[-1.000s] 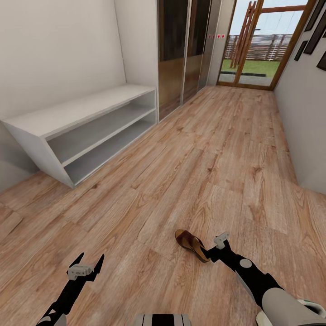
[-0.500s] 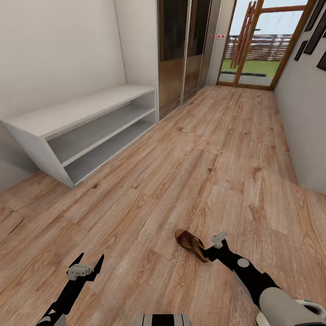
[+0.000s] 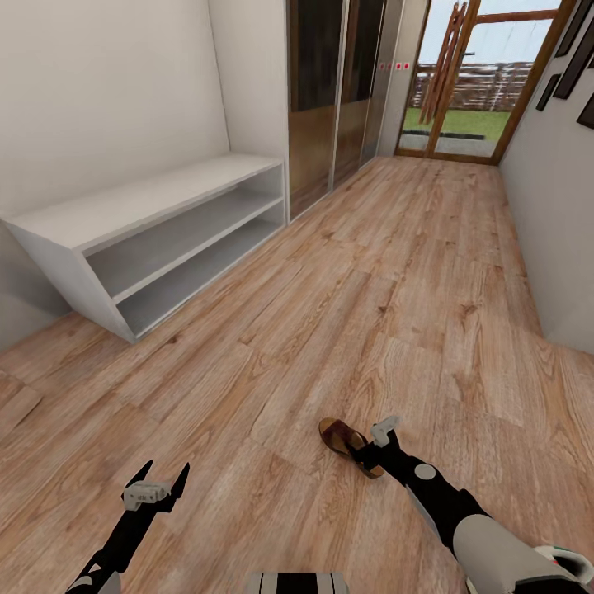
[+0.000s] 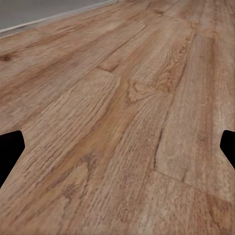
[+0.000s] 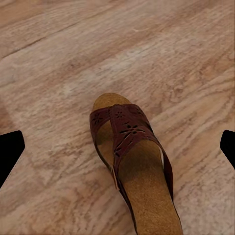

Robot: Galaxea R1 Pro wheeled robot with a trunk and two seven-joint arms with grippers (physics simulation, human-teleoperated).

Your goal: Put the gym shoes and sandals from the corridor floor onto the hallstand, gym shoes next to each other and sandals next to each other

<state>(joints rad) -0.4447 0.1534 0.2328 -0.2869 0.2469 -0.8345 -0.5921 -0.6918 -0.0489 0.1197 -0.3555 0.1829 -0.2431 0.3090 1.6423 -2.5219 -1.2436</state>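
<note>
Directly ahead of right pincer (image 3: 369,446): sandal (image 5: 134,161).

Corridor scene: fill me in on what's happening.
The right gripper, fingers open, sits over a brown sandal lying on the wood floor, lined up to grab it but not holding it. The left gripper hovers open over bare planks. The grey shoe rack stands against the left wall with nothing visible on it.

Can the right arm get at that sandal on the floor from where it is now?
Probably yes: the right gripper hangs open just over the sandal, which lies flat on the floor with nothing between.
</note>
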